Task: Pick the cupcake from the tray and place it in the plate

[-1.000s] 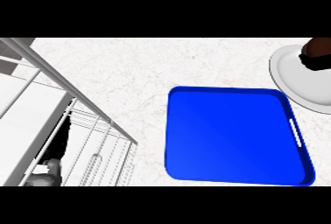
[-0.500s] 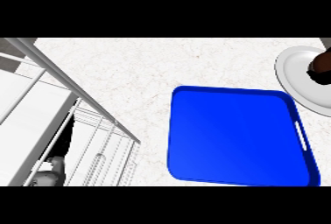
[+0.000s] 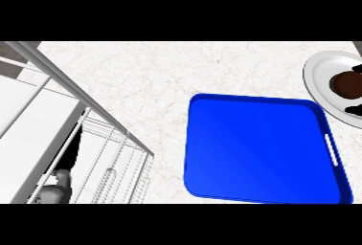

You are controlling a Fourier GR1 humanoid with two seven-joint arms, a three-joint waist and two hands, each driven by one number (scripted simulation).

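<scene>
The blue tray (image 3: 262,153) lies on the counter at centre right, with nothing on its visible surface. At the upper right edge a white plate (image 3: 318,79) is partly cut off by the frame. A brown cupcake (image 3: 346,83) sits over the plate's middle. Small black parts of my right hand (image 3: 356,111) show at the right edge, just above and below the cupcake. The rest of that hand is out of frame. Part of my left arm and hand shows at the lower left, behind the rack's wires.
A white wire rack (image 3: 78,129) runs diagonally along the counter's left side. Below it at the lower left is the grey rounded shape (image 3: 56,189) of my left arm and hand. White marbled counter (image 3: 163,72) stretches between rack, tray and plate.
The cupcake has come down from the plate's far rim to its middle. The plate and tray have shifted slightly right in the view.
</scene>
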